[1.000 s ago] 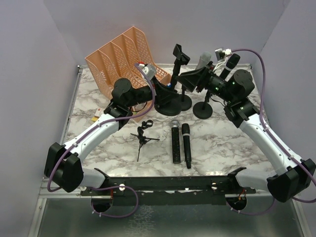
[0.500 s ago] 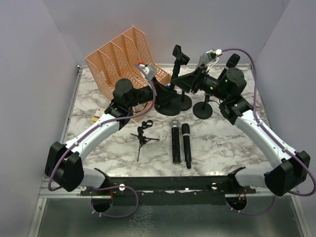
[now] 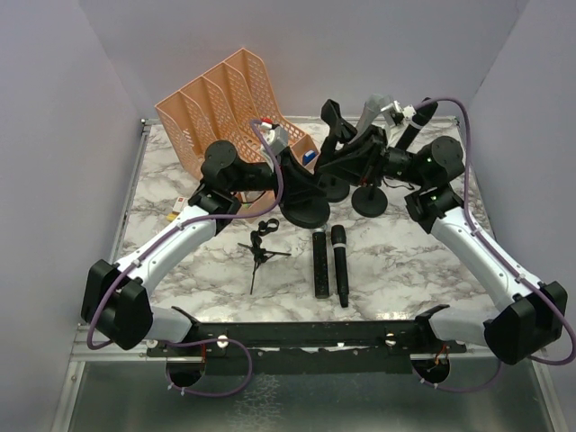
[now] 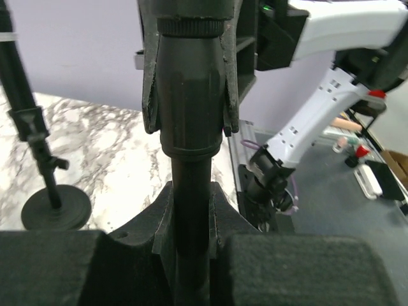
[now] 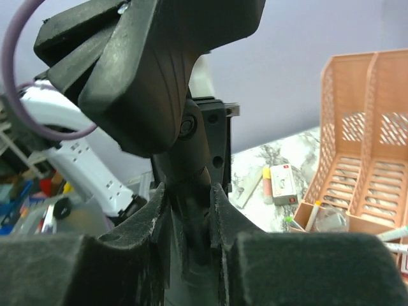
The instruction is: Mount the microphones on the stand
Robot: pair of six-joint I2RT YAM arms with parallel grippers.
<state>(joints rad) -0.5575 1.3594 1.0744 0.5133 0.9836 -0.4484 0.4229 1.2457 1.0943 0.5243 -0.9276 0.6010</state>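
Black foam-padded fingers of my left gripper (image 4: pixel 191 248) are clamping shut low on the upright pole of the black metal microphone stand (image 3: pixel 306 209), the one with the wide round base. My right gripper (image 5: pixel 188 217) is pinching the same stand higher up. Its fingers are pressing on the neck just beneath the black plastic clip holder (image 5: pixel 159 64), so I am reading both as gripping the stand.

Two microphones are lying free on the white marbled tabletop (image 3: pixel 405 270): the slim black stick microphone with the silver grille (image 3: pixel 319 265) and the slim all-black stick microphone (image 3: pixel 339 265). They are lying on my side of both grippers and lower, side by side, with their long axes running near to far and their heads pointing at the stand bases. The silver-grilled head is sitting just beside the wide base. I am judging my left gripper the nearer one, above all to the silver-grilled one. The silver-grey microphone (image 3: pixel 369 112) and another black microphone (image 3: pixel 419 115) are looking already seated in the two stands behind.

Open marble is showing to the right of the pair, toward my right forearm. On their left the small black folding tripod (image 3: pixel 261 250) is standing near. The peach plastic mesh file rack (image 3: pixel 216 108) is filling the far left.
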